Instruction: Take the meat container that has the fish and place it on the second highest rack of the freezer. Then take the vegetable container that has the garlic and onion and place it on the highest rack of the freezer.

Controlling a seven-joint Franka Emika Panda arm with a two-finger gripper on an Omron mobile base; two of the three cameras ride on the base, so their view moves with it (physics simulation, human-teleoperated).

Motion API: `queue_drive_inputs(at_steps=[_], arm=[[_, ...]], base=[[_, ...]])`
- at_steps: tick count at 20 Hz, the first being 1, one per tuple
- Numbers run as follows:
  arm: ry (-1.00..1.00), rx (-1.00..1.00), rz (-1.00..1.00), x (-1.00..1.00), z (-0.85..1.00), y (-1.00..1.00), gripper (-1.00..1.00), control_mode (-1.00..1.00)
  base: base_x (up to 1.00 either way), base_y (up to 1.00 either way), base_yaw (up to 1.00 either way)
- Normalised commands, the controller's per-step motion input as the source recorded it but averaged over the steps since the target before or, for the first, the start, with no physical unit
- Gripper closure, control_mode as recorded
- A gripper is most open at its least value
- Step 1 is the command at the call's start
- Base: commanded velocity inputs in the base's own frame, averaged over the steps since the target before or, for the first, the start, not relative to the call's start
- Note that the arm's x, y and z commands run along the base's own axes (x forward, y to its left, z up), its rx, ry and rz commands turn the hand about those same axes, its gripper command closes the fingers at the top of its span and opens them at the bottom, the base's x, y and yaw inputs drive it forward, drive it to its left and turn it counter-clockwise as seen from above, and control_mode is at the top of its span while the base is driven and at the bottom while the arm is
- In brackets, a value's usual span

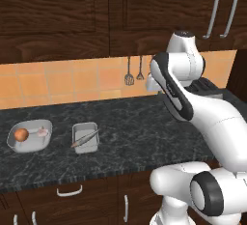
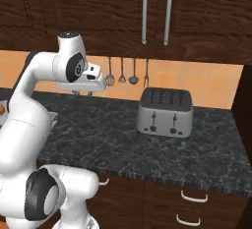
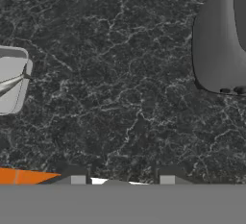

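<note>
Left base view: meat container (image 1: 86, 138) with the fish (image 1: 86, 138) lying diagonally, resting on the dark surface (image 1: 130, 132), well off to the tool's left; vegetable container (image 1: 30, 135) with onion (image 1: 21, 134) and garlic (image 1: 43, 132) farther left still. Probably light, stiff metal, slick at the walls; best pinched across one long rim, kept level so the fish stays in. Hand view: tool (image 3: 120, 180) above bare surface, pointing down, tips apart, nothing between them. Arm elbowed high, wrist level.
</note>
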Motion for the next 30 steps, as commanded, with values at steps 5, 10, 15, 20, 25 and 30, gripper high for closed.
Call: queue_drive_inputs(at_steps=[5, 10, 15, 20, 25, 30], arm=[[0.15, -0.03, 0.09, -0.62, -0.24, 0.21, -1.0, -1.0], [0.23, -0.04, 0.43, -0.44, -0.61, 0.82, -1.0, -1.0], [0.29, -0.07, 0.57, -0.01, -0.44, 1.0, -1.0, -1.0], [0.24, -0.08, 0.56, 0.0, -0.46, 1.0, -1.0, -1.0], [0.07, 0.0, 0.51, 0.0, -0.39, 0.81, -1.0, -1.0], [0.0, 0.0, 0.18, 0.49, -0.37, 0.65, -1.0, -1.0]], base=[[0.0, 0.0, 0.0], [0.0, 0.0, 0.0], [0.0, 0.0, 0.0], [0.0, 0.0, 0.0], [0.0, 0.0, 0.0], [0.0, 0.0, 0.0]])
